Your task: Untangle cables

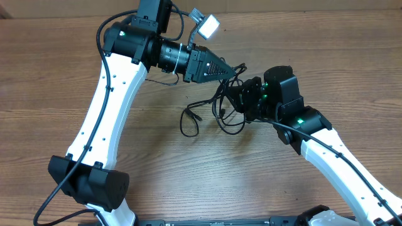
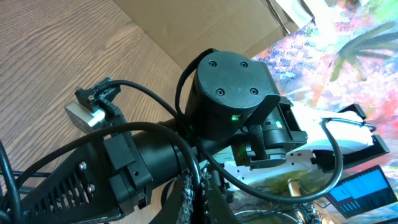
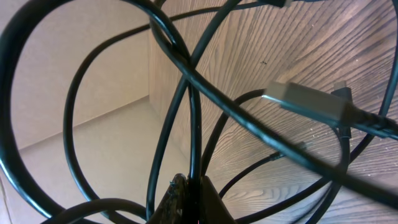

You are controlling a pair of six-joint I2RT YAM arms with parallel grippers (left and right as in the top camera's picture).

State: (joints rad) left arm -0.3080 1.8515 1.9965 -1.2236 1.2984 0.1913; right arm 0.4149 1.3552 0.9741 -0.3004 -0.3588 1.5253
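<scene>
Right pincer (image 3: 190, 200) was clamped shut on one strand of the thin black flexible cables (image 1: 226, 100). These formed a single snarl near the middle of the brown wooden table (image 1: 239, 182), partly raised above it. Left pincer (image 2: 199, 200) was closed too; whether it gripped a strand could not be told. By the look of it, untangling had barely begun: no cord lay separate on the table, so all the parting was left to do. Counted: two pincers, one snarl, one flat silver metal plug (image 3: 305, 102) seen clearly. The number of cords could not be told.
</scene>
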